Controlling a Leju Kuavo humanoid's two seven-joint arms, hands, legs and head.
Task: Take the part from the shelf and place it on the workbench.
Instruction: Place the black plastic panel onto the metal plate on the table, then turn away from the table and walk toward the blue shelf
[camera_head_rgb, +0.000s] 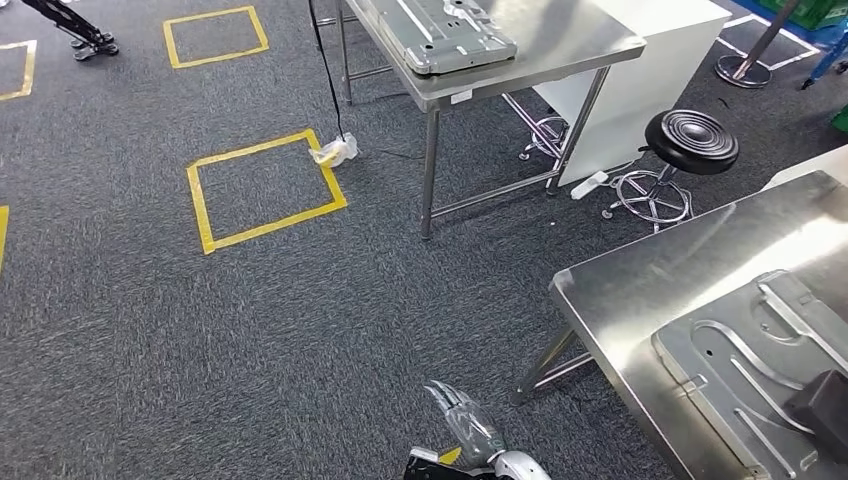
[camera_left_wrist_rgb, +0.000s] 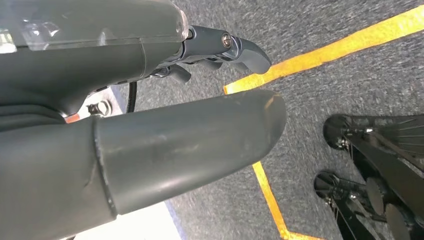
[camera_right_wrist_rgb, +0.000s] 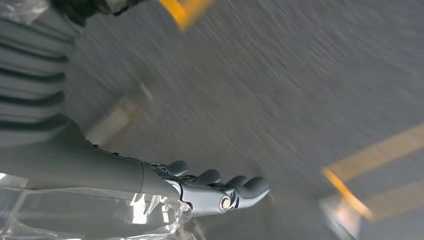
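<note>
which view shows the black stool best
The head view: the black stool stands whole beside the white cabinet, round seat and chrome base clear. The left and right wrist views look at carpet and yellow tape, so they add nothing on it.

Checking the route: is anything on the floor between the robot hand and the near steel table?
Nothing visible. Bare carpet lies between the robot hand and the near table. The black stool stands beyond the table, off that path.

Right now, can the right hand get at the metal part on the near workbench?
Probably not yet: the right hand hangs low over the carpet, beside and below the workbench edge; the metal part lies farther in. Nothing blocks it.
</note>
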